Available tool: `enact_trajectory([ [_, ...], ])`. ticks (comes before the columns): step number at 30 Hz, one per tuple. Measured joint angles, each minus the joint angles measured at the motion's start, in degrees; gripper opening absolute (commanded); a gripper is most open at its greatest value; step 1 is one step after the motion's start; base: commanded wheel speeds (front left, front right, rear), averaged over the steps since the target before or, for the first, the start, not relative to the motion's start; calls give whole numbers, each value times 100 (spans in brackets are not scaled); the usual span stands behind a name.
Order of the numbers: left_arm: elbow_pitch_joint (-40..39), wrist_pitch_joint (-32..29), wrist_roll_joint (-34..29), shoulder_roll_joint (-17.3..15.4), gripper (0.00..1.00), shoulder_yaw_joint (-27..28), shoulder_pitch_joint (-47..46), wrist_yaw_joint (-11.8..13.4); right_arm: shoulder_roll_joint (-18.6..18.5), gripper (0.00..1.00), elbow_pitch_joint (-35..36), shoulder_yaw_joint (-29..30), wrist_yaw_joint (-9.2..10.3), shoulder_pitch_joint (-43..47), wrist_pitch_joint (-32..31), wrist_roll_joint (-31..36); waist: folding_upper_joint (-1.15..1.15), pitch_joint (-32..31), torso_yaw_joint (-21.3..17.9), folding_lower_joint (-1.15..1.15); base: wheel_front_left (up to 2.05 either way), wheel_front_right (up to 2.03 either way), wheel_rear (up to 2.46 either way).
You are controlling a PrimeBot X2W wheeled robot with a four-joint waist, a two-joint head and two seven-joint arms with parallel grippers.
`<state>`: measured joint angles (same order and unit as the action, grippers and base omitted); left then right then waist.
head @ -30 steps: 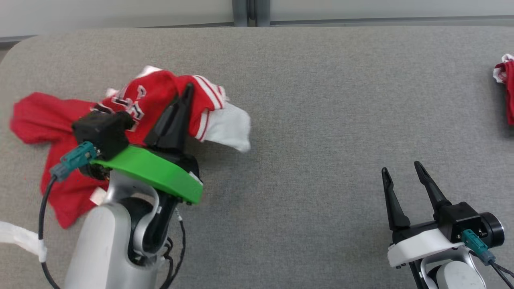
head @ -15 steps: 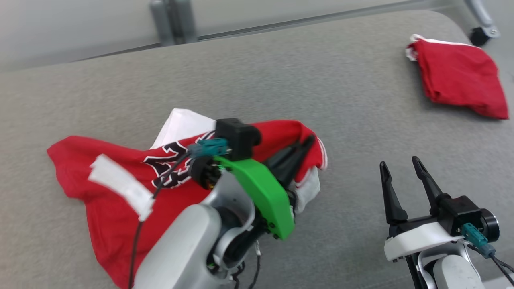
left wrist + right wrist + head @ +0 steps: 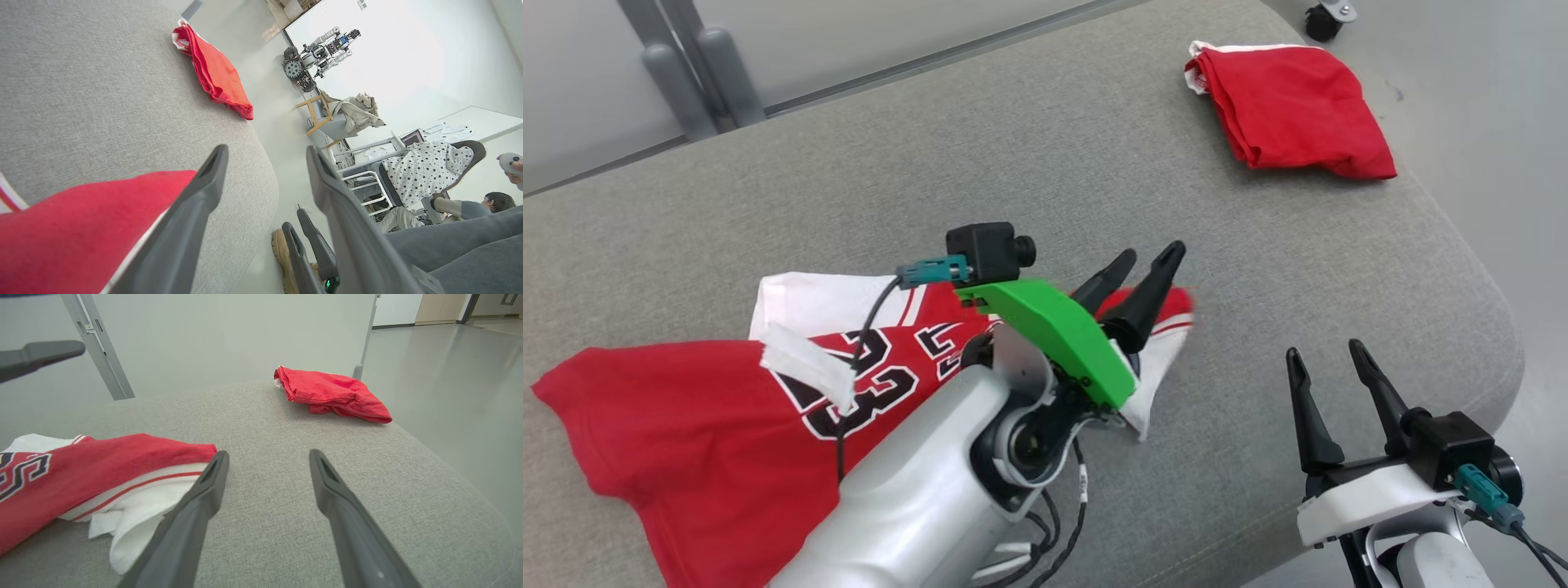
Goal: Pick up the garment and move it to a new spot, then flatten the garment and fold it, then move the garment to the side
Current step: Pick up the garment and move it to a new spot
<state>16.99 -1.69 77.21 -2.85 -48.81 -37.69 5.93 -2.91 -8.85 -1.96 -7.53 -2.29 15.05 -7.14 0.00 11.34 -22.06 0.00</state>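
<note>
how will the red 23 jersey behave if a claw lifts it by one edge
Probably floppy: the jersey lies rumpled with folds, so it should drape. Likely light, being thin cloth. It may drag on the grey woven surface rather than slide.

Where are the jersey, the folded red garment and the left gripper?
jersey (image 3: 670,416), head view, its red body.
folded red garment (image 3: 1298,114), head view, its middle.
left gripper (image 3: 1156,249), head view, between its fingertips.

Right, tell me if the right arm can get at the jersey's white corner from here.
Probably yes. The right gripper stands open, with bare grey surface between it and the white corner of the jersey; the left gripper above that corner may crowd it.
</note>
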Motion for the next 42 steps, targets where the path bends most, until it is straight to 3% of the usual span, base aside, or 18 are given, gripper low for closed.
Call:
enact_trajectory([
  [5,583,1033,-64,21,100,-709,-472,-24,1,100,34,47,0,5,0,31,0,12,75,0,0,0,0],
  [6,787,1417,-266,11,100,-787,-484,-76,3,100,99,118,1,3,0,96,0,0,169,0,0,0,0],
  [10,936,1648,-1321,-220,100,-749,-389,20,4,100,280,326,1,96,1,304,0,-74,392,0,0,0,0],
  [13,374,1675,-2616,-601,100,34,165,398,2,100,445,550,1,233,0,464,0,-162,593,0,0,0,0],
  [16,-266,1681,-3570,-786,100,694,1178,622,5,100,591,747,1,352,0,595,0,-279,808,0,0,0,0],
  [24,-1037,1683,-4986,-924,100,2275,3313,735,-66,100,761,1124,1,649,0,762,0,-638,1446,0,0,0,0],
  [28,-1163,1681,-5380,-750,100,2956,4085,572,-64,100,766,1230,1,828,1,791,0,-813,1740,0,0,0,0],
  [33,-1291,1682,-5936,-421,100,3630,4799,120,-45,100,701,1354,1,1026,0,831,0,-1019,2073,0,0,0,0],
  [42,-1160,1682,-6436,-74,100,4166,5082,-545,-8,100,539,1392,1,1096,0,856,0,-1243,2379,0,0,0,0],
])
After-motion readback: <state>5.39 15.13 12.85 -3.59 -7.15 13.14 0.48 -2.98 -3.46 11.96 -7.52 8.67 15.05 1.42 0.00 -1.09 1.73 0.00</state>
